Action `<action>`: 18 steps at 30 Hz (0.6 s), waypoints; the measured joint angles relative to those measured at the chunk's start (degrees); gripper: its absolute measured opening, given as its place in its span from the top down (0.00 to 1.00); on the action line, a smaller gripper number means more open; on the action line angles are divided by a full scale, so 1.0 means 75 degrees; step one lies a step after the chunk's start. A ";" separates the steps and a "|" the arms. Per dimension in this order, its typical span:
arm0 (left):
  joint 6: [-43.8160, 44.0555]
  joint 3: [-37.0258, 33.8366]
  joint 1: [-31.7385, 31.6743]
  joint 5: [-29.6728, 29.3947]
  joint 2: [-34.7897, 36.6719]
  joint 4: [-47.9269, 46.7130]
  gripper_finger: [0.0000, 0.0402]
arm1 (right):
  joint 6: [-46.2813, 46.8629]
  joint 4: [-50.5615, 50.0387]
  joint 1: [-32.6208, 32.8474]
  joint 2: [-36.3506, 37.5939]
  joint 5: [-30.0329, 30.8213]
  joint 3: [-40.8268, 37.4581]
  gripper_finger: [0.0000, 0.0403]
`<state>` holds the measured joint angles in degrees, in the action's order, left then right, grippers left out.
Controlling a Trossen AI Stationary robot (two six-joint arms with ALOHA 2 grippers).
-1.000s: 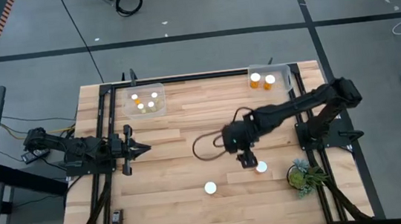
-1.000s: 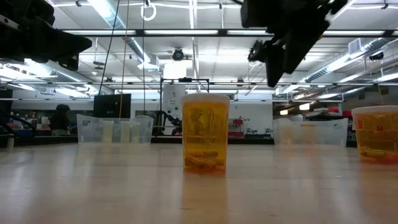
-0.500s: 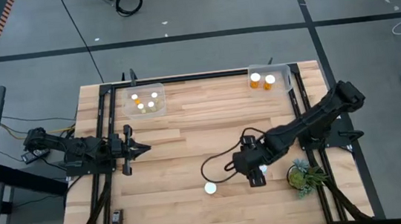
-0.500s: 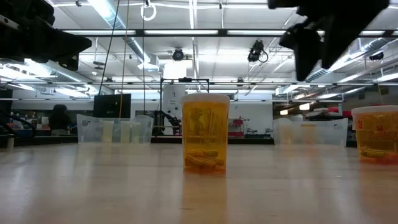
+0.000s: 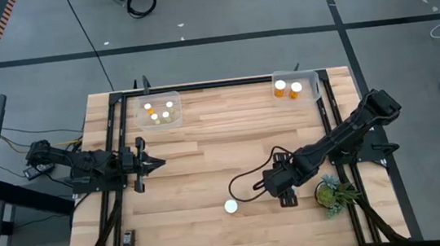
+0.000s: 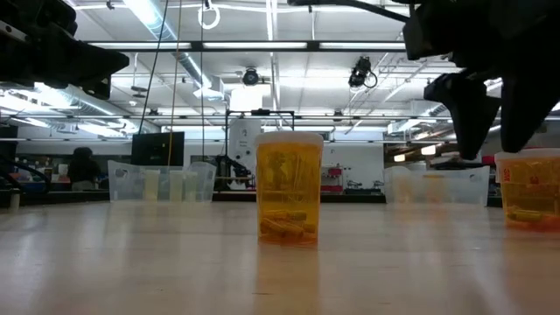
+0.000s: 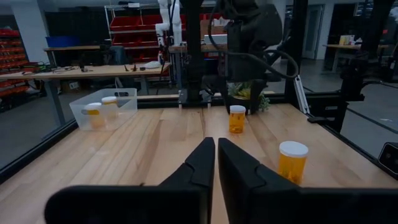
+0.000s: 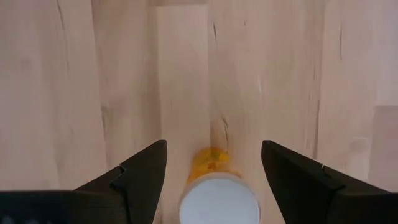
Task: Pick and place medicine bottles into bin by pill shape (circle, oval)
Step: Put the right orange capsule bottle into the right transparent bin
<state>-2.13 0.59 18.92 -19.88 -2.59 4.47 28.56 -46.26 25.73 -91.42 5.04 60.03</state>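
Pale wooden table (image 5: pixel 208 161) with a black frame, set on a grey workshop floor; shelving and ceiling lights behind in the low view.

Right gripper (image 8: pixel 214 180) lowered over the near right part of the table, near the green plant (image 5: pixel 331 191). Jaws spread wide, one on each side of a bottle (image 8: pixel 217 186) standing upright beneath them, white cap facing the wrist camera. No contact with the bottle visible. Same bottle hidden under the arm in the high view.

Second bottle (image 5: pixel 230 206) standing alone near the front edge, to the left of the right gripper, well apart from it.

Left gripper (image 5: pixel 155 164) parked at the left side of the table, jaws pressed together, holding nothing.

Far left: clear bin (image 5: pixel 158 111) with four white-capped bottles inside. Far right: another clear bin (image 5: pixel 307 77) with two bottles inside.
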 joint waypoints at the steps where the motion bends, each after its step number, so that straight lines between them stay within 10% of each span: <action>1: 0.0000 0.0001 0.0003 0.0000 -0.0003 0.0000 0.94 | -0.0001 0.0018 0.0001 0.0000 -0.0002 -0.0037 0.33; 18: 0.0001 -0.0001 0.0002 0.0000 -0.0001 0.0000 0.91 | 0.0437 0.0219 0.0097 -0.0003 -0.0457 -0.0850 0.34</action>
<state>-2.12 0.58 18.93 -19.88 -2.59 4.47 31.83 -44.62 26.46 -91.44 1.61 53.66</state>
